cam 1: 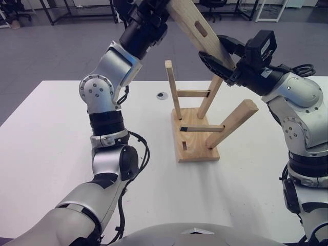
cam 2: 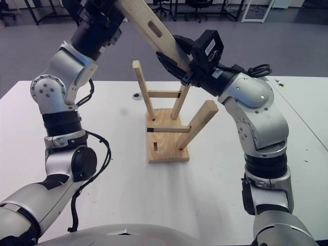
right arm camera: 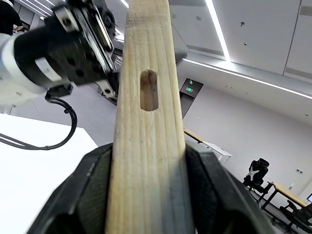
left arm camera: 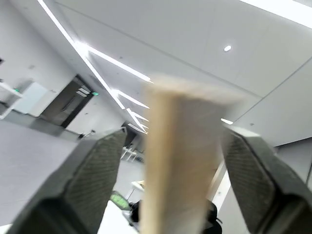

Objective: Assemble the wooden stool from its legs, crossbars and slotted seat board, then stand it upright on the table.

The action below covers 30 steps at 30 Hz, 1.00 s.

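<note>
The right hand point(cam 1: 219, 55) is clamped tight on the lower stretch of a pale wooden stool leg with an oval slot point(cam 1: 192, 20), which it holds slanting in the air over the far half of the white counter point(cam 1: 51, 118). The left hand point(left arm camera: 174, 134) sits at the leg's upper end; whether it grips the wood I cannot tell. Just below the right hand, near the counter's middle, the light wooden slotted seat board point(cam 1: 197, 151) lies flat. Three fitted legs point(cam 1: 173, 89) and two thin crossbars point(cam 1: 192, 94) rise from it.
</note>
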Each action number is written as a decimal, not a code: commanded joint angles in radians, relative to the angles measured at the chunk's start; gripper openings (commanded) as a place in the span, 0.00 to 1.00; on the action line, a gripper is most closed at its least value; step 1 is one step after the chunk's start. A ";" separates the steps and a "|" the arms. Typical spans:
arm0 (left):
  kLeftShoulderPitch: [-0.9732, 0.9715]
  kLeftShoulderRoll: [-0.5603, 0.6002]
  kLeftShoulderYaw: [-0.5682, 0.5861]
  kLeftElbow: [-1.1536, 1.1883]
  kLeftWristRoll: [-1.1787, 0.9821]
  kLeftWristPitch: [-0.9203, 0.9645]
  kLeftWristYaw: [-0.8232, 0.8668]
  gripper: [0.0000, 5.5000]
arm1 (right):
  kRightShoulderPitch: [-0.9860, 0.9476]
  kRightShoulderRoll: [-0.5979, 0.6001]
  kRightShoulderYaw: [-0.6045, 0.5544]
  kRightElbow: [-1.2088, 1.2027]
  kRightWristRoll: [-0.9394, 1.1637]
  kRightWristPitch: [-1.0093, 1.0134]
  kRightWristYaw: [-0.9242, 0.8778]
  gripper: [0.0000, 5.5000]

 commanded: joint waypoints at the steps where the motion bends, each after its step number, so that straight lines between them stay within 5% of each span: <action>1: 0.034 0.022 -0.047 -0.029 0.087 -0.025 0.004 0.50 | 0.010 -0.006 -0.004 -0.009 -0.026 -0.021 0.013 0.38; 11: 0.091 0.014 -0.070 -0.065 0.192 -0.092 0.032 0.22 | 0.036 -0.017 0.038 0.035 -0.188 -0.092 0.026 0.38; 15: 0.125 0.017 -0.089 -0.117 0.201 -0.084 0.033 0.20 | 0.032 -0.009 0.036 0.039 -0.201 -0.092 0.022 0.38; 21: 0.119 0.042 -0.085 -0.138 0.229 -0.105 0.035 0.19 | 0.096 -0.051 -0.004 -0.097 -0.228 -0.018 -0.012 0.65; 30: 0.158 0.124 0.127 -0.295 -0.065 -0.077 0.316 0.19 | 0.062 -0.032 -0.162 -0.276 -0.064 0.173 -0.081 0.96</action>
